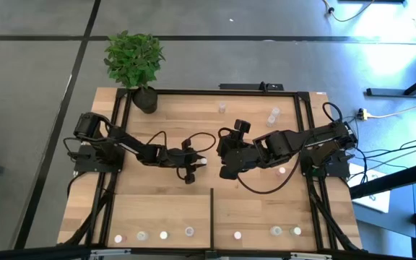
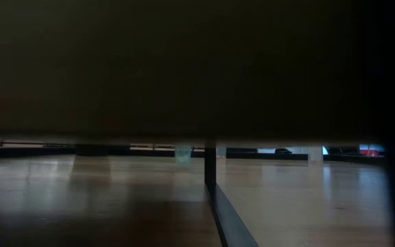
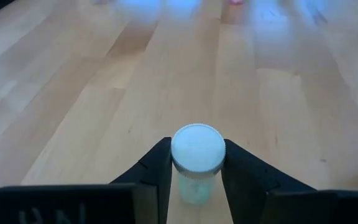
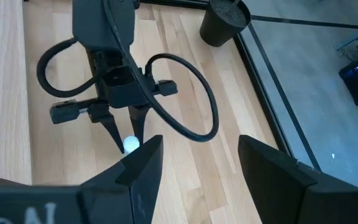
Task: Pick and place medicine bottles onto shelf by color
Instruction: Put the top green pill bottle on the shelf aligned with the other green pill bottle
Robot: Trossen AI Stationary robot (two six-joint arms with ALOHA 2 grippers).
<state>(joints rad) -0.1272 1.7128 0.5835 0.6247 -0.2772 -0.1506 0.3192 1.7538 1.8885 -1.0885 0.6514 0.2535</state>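
Left end effector (image 3: 196,180) grips a white-capped bottle (image 3: 197,149), its lower body hidden.

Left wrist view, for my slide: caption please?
Left gripper fingers closed on a white-capped medicine bottle above the light-wood shelf.

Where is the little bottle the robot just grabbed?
The white-capped bottle sits between the left gripper's fingers, near the middle of the shelf, close to the open right gripper.

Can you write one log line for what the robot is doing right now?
left gripper: shut on white-capped bottle, mid-shelf | right gripper: open, empty, facing it | seven bottles along near edge
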